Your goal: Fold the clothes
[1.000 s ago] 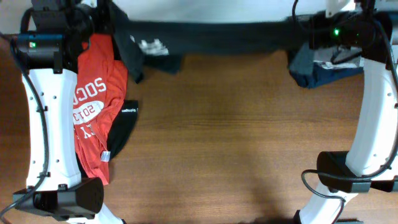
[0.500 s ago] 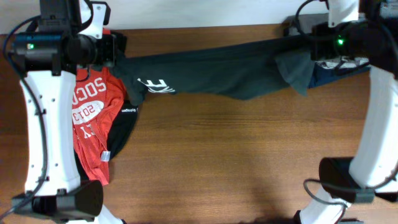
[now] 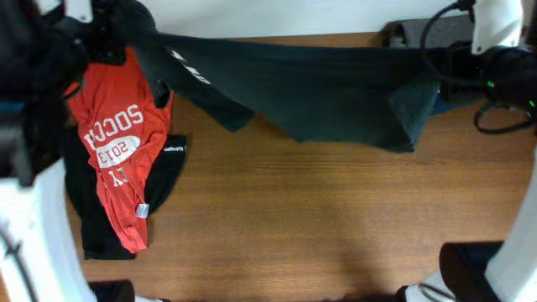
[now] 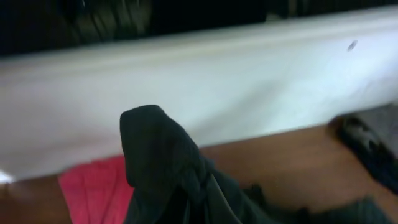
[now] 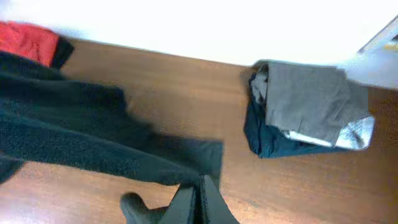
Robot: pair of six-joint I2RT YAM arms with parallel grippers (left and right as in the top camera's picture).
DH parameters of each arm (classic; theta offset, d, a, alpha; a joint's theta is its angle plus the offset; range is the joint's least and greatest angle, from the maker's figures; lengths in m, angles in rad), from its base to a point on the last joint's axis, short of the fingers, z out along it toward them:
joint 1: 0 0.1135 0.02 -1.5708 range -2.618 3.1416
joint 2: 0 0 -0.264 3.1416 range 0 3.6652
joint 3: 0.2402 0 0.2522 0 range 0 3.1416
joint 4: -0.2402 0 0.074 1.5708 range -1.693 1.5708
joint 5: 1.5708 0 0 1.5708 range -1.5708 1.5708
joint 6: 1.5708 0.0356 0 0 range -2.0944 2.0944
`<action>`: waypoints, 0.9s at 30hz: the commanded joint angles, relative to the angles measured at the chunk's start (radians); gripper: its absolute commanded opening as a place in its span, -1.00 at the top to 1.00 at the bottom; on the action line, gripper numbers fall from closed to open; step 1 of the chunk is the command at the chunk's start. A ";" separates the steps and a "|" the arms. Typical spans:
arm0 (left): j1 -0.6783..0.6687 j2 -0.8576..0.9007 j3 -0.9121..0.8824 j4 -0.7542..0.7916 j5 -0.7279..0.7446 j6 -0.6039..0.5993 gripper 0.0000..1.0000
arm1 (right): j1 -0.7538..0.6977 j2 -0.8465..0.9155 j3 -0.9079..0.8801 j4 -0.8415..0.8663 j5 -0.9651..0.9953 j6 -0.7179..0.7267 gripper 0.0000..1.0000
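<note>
At the left, a red printed shirt (image 3: 117,143) lies rumpled on the wooden bench (image 3: 319,226). The left gripper (image 3: 132,23) clamps one bunched end of the soft black T-shirt (image 3: 319,92), stretched above the bench to the right gripper (image 3: 446,67), which pinches the other end. Only the right wrist view shows the folded grey-and-navy pile (image 5: 305,112) plainly.

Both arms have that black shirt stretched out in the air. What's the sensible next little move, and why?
Probably lower both ends together to lay it flat: the black T-shirt hangs stretched between the left gripper and right gripper, both shut on it, and bare table lies between the red shirt and folded pile.
</note>
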 commanded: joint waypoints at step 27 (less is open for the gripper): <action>0.009 0.302 0.108 0.648 -0.067 0.016 1.00 | -0.015 0.138 0.007 0.795 0.163 -0.034 0.92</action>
